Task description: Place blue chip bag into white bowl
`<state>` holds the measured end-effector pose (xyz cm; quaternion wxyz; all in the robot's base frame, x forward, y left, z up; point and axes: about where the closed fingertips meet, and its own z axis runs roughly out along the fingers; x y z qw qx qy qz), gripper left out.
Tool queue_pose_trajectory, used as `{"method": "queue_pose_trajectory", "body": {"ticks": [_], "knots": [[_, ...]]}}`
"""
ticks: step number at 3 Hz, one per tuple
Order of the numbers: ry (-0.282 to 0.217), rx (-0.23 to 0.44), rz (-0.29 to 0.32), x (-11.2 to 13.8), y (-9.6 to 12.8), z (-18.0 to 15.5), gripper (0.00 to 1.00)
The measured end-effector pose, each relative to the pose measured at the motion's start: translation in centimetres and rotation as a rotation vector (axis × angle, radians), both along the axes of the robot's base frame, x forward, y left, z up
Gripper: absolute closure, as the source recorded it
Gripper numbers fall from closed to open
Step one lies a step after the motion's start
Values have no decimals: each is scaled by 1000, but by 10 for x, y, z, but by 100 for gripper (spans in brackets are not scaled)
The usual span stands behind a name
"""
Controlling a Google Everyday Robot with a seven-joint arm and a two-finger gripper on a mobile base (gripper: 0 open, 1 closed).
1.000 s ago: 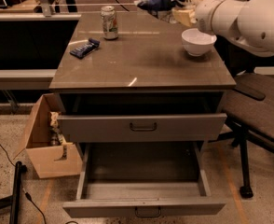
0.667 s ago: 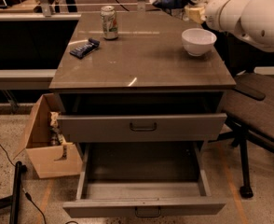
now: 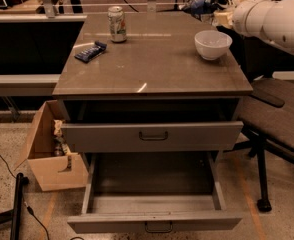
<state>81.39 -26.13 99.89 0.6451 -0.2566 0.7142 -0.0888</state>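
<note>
The blue chip bag (image 3: 207, 4) is a crumpled shiny blue foil bag held in the air above the far right part of the tabletop. My gripper (image 3: 218, 10) is shut on the blue chip bag, at the end of my white arm coming in from the right. The white bowl (image 3: 213, 44) stands upright on the table near its right edge, below and a little nearer than the bag. The bowl looks empty.
A green-and-white drink can (image 3: 117, 24) stands at the back left of the table (image 3: 152, 69). A flat dark blue wrapper (image 3: 90, 51) lies left of centre. Two drawers (image 3: 152, 219) hang open below. A cardboard box (image 3: 49, 149) sits on the floor at left, a chair (image 3: 277, 114) at right.
My arm has carried the bag to the right and slightly toward the bowl, from behind the table's back centre to above its back right part.
</note>
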Motion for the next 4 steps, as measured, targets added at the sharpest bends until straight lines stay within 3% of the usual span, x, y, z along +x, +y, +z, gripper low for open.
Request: {"method": "queue_pose_trajectory", "body": {"ticks": [1,4], "knots": [[29,2,-27,-3,-5,-14,100],[82,5,-57,-10,3,-42,35]]}}
